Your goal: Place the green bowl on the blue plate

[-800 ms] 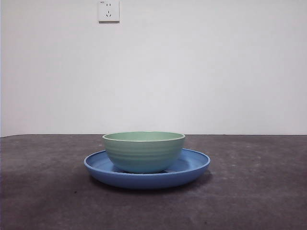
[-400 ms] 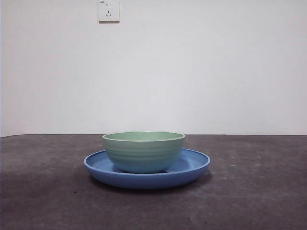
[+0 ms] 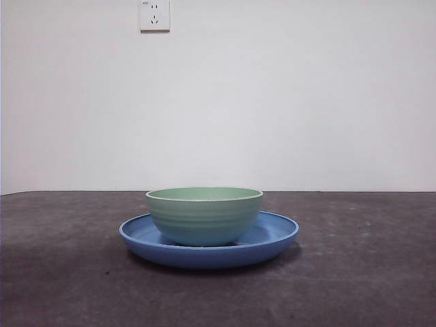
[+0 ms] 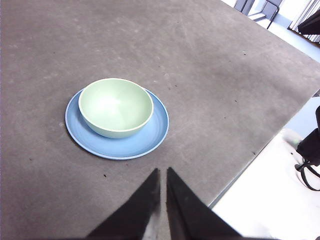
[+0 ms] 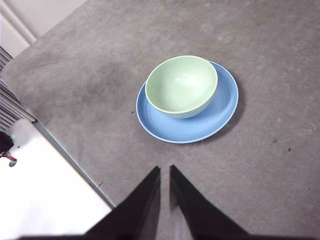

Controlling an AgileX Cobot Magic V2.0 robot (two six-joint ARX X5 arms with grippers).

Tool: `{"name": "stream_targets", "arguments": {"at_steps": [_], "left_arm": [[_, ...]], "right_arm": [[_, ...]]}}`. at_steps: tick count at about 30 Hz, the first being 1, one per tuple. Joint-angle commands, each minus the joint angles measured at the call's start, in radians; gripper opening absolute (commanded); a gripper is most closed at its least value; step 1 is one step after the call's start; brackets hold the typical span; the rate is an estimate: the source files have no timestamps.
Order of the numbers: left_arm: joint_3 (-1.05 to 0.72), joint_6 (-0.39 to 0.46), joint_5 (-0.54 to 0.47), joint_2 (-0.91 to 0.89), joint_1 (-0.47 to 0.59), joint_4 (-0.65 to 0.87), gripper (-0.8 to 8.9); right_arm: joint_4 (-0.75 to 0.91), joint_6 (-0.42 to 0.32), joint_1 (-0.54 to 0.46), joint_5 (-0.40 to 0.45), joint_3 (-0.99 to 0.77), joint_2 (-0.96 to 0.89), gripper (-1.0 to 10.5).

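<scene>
The green bowl [image 3: 204, 215] stands upright inside the blue plate [image 3: 272, 235] on the dark table, a little left of the plate's middle. Both also show in the left wrist view, bowl [image 4: 116, 107] on plate [image 4: 150, 137], and in the right wrist view, bowl [image 5: 182, 86] on plate [image 5: 220, 117]. My left gripper [image 4: 163, 172] is shut and empty, high above the table, away from the plate. My right gripper [image 5: 165, 171] is shut and empty, also high and back from the plate. Neither gripper shows in the front view.
The dark grey table [image 3: 368, 272] stretches around the plate. Its edges show in the wrist views, one table edge [image 4: 250, 162] beside the left arm and another table edge [image 5: 65, 155] beside the right arm. A white wall with a socket [image 3: 154, 15] stands behind.
</scene>
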Motion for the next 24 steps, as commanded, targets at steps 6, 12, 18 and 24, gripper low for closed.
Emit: {"name": "stream_targets", "arguments": {"at_steps": [6, 12, 18, 24], "left_arm": [[0.012, 0.000, 0.005, 0.003, -0.005, 0.011, 0.19], [0.008, 0.000, 0.005, -0.026, 0.065, 0.010, 0.19], [-0.033, 0.032, 0.003, -0.032, 0.317, 0.041, 0.19], [-0.254, 0.124, -0.006, -0.073, 0.518, 0.296, 0.19]], "right_arm": [[0.011, -0.007, 0.005, -0.001, 0.008, 0.005, 0.3], [0.011, -0.007, 0.005, -0.001, 0.008, 0.005, 0.3], [0.010, -0.007, 0.005, -0.001, 0.008, 0.005, 0.3], [0.010, -0.007, 0.005, -0.001, 0.008, 0.005, 0.3]]}}
